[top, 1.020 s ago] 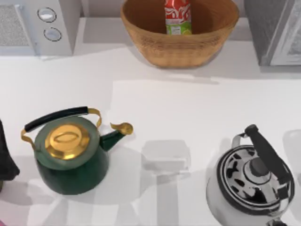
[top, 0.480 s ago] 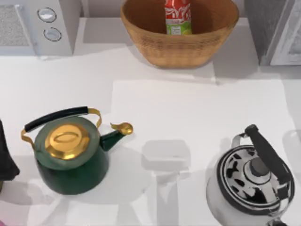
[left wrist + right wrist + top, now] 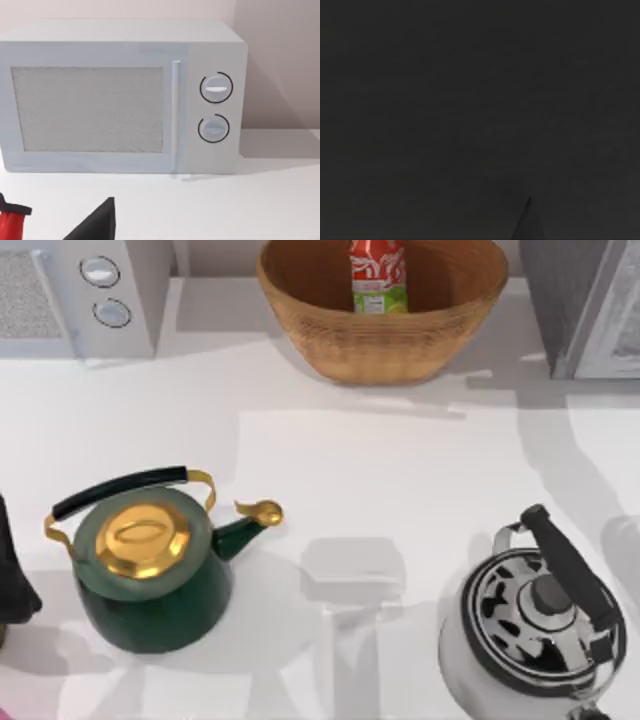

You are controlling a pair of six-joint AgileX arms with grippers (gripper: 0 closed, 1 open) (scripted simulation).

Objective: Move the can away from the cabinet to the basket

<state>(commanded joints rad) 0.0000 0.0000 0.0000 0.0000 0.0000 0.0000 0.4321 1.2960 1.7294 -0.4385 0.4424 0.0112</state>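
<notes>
Item: the can (image 3: 379, 277). We find it standing upright inside the basket (image 3: 330, 335), at the far middle of the tabletop (image 3: 400, 470). Its long axis is vertical, red part uppermost, green and white band at the foot, lettering facing the top camera. It stands well inside the wicker rim, nearer the far wall than the near one; whether it touches that wall we cannot tell.

Item: the cabinet (image 3: 585, 305). Far right corner, grey speckled side turned toward the basket, well apart from the can with the basket wall between them.

Item: our left arm. A dark part of it sits at the left edge of the tabletop (image 3: 12, 580), parked well apart from the basket. In the left wrist view a dark finger tip of the left hand (image 3: 100, 222) points toward the microwave (image 3: 120, 95). We cannot tell whether that hand is apart or together.

Item: our right arm. The right wrist view is dark; the state of the right hand we cannot tell.

Judgement: the can lies far and central from both arms, neither clearly nearer. The placement looks complete, so we judge no further reach is called for.

Other stock: green kettle (image 3: 150, 565), near left; black-and-white kettle (image 3: 535, 625), near right.
</notes>
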